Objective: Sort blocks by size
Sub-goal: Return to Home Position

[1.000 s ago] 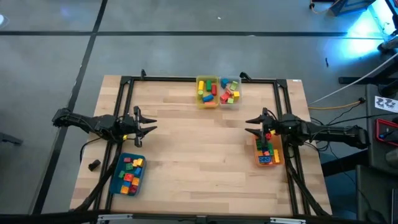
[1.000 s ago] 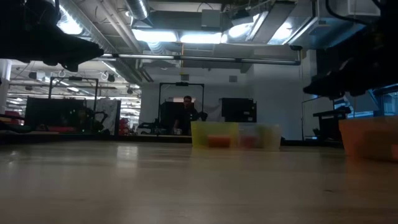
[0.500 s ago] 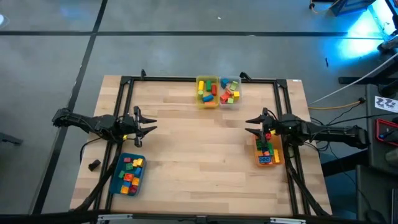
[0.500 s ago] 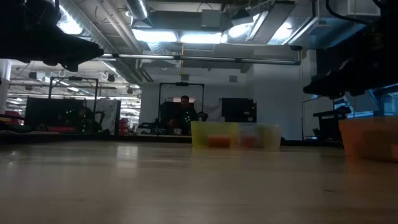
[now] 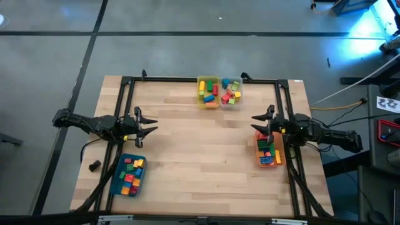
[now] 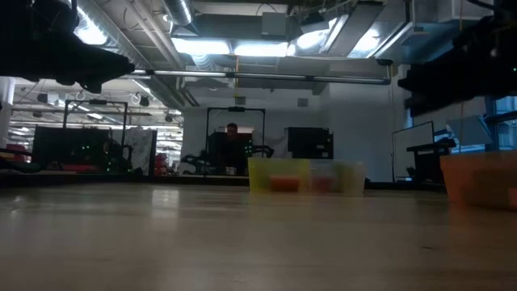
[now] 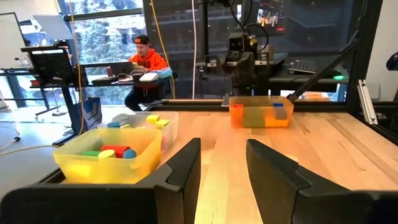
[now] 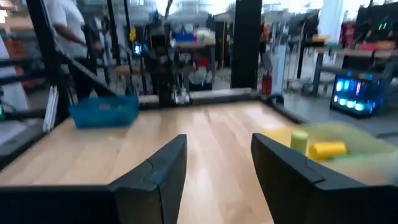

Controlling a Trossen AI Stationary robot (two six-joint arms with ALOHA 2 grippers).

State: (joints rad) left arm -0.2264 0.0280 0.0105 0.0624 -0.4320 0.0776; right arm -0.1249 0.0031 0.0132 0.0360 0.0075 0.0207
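Note:
The blocks lie sorted into bins: some in a yellow bin [image 5: 208, 92] and a clear bin [image 5: 230, 92] at the far edge, some in a teal bin [image 5: 128, 175] near left, some in an orange bin [image 5: 269, 152] at the right. My left gripper [image 5: 150, 128] hovers open at the table's left, above and beyond the teal bin, pointing level toward the right. My right gripper [image 5: 255, 123] hovers open at the right, over the orange bin's far end, pointing level toward the left. Both sets of fingers [image 7: 186, 171] [image 8: 165, 168] are bare.
A black frame [image 5: 200, 79] runs along the table's far, left and right edges. Bare wood [image 5: 200, 144] lies between the two arms. A small dark object [image 5: 94, 165] lies on the table's left side. Beyond the table a person [image 7: 144, 59] sits at a desk.
My right gripper has tipped upward to level, risen a little and drawn slightly back toward the table's right edge, still open. The blocks and bins have stayed put.

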